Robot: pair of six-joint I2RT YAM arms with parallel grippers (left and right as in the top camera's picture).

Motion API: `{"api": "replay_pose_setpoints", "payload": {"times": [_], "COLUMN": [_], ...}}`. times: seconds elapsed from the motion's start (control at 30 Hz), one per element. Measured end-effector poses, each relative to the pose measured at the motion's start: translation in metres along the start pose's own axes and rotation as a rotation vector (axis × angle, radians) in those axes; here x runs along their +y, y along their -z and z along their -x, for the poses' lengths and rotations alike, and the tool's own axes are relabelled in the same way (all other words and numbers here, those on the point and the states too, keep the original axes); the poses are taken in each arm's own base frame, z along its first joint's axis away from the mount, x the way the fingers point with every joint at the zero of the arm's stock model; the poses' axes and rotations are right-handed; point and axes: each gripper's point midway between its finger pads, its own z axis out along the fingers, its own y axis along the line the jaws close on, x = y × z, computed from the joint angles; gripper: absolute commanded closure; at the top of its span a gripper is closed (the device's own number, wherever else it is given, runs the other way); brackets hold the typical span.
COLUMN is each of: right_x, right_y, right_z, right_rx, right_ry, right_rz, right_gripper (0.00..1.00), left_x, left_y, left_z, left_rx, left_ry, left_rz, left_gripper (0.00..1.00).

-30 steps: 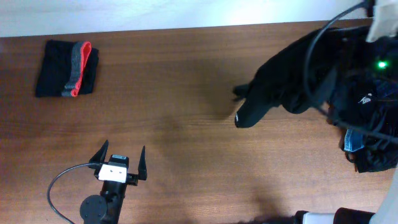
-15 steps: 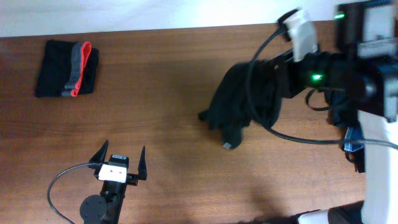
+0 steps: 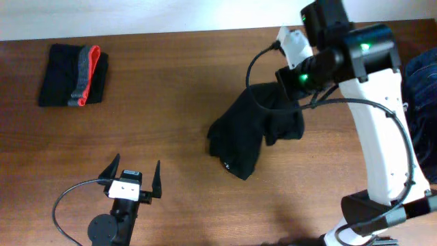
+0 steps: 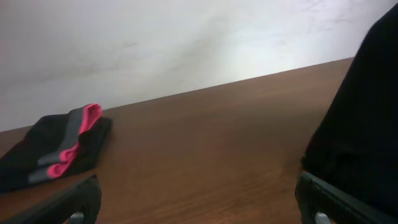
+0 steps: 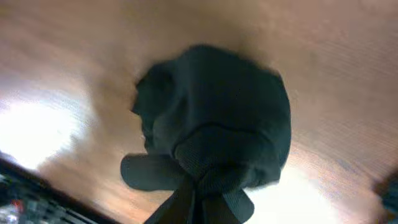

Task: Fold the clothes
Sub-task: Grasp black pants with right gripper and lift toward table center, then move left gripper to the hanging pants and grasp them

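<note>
– Two tools on this rig; how does each one stand?

– The left tool sits low at the near-left part of the bench, spread wide, with nothing between its fingers. In the left wrist view its two dark fingertips frame bare wood.

– And the right one?

– The right tool is pressed together, pinching a black garment by a gathered bunch at its top. From the right wrist view the cloth hangs below the tool in a rounded, crumpled mass, and the fingers themselves are buried in the fabric.

– Where is that garment over the bench?

– Right of the middle, draping down and to the left from the tool. Its lower end lies close to the wood, but I cannot tell whether it touches.

– Any other clothes?

– A folded garment, black with a grey and red band, lies flat at the far-left corner, well apart from both tools. The left wrist camera catches it too. A blue garment shows at the right edge, partly behind the white arm.
</note>
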Motion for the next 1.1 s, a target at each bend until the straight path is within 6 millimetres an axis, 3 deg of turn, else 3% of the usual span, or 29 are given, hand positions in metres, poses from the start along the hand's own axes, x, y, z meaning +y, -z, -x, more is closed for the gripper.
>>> {"api": "replay_pose_setpoints", "payload": {"times": [0.17, 0.3, 0.5, 0.57, 0.7, 0.8, 0.9, 1.1], "right_x": [-0.018, -0.013, 0.027, 0.047, 0.076, 0.096, 0.108, 0.118], "right_y": [0.007, 0.031, 0.036, 0.034, 0.037, 0.041, 0.042, 0.032], "right_z": [0.01, 0.031, 0.027, 0.031, 0.047, 0.062, 0.063, 0.055], "right_rx": [-0.034, -0.147, -0.14, -0.162, -0.242, -0.319, -0.33, -0.284], "right_ry": [0.04, 0.072, 0.278, 0.346, 0.394, 0.366, 0.354, 0.341], "right_rz": [-0.165, -0.198, -0.134, -0.089, -0.036, 0.001, 0.025, 0.053], "right_gripper": [0.96, 0.96, 0.96, 0.96, 0.96, 0.96, 0.96, 0.96], "left_x": [-0.023, -0.032, -0.034, -0.036, -0.042, -0.045, -0.05, -0.087], "left_y": [0.002, 0.009, 0.031, 0.037, 0.034, 0.022, 0.004, -0.033], "left_z": [0.016, 0.032, 0.106, 0.134, 0.173, 0.181, 0.175, 0.153], "left_rx": [-0.069, -0.073, -0.062, -0.049, 0.005, 0.089, 0.201, 0.351], "left_ry": [-0.013, 0.004, 0.022, 0.028, 0.054, 0.095, 0.151, 0.215], "left_rz": [-0.136, -0.199, -0.248, -0.279, -0.361, -0.42, -0.478, -0.683], "left_gripper": [0.01, 0.01, 0.0, 0.01, 0.01, 0.01, 0.01, 0.01]}}
